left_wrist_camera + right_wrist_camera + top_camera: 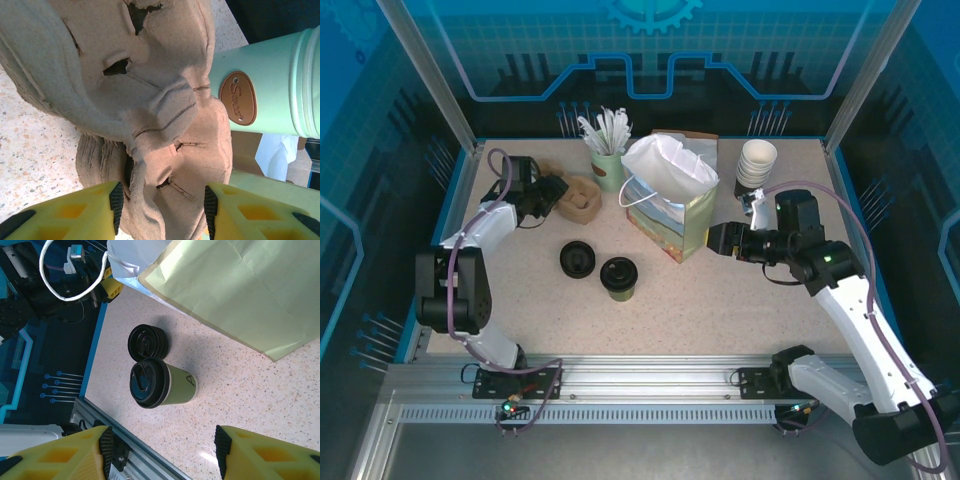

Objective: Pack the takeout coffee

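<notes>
I judged the packing hardly begun: the takeout coffee (618, 277) stood upright, lid on, on the table (740, 310) at lower centre of the top view, untouched and well apart from both arms. The paper bag (672, 218) stood open-mouthed up and to its right, stuffed with white tissue.

My right gripper (717, 241) hung just beside the bag's right flank, fingers spread with nothing between them; its wrist camera looked across the table at the coffee. My left gripper (558, 192) was at upper left, its fingers (75, 215) straddling the pulp cup carrier (150, 100). I could not tell whether the pads had actually bitten on it (they sat very close to the pulp on both sides).

The next move, as I read it, called for getting the carrier sorted, then taking the coffee by its sides and lowering it upright into the bag.

In the way: a stack of black lids (578, 260) lay almost touching the coffee's upper left, the tissue crowded the bag's mouth, and a mint cup of stirrers (608, 168) stood just beside the carrier. A stack of white cups (757, 160) sat at upper right.
</notes>
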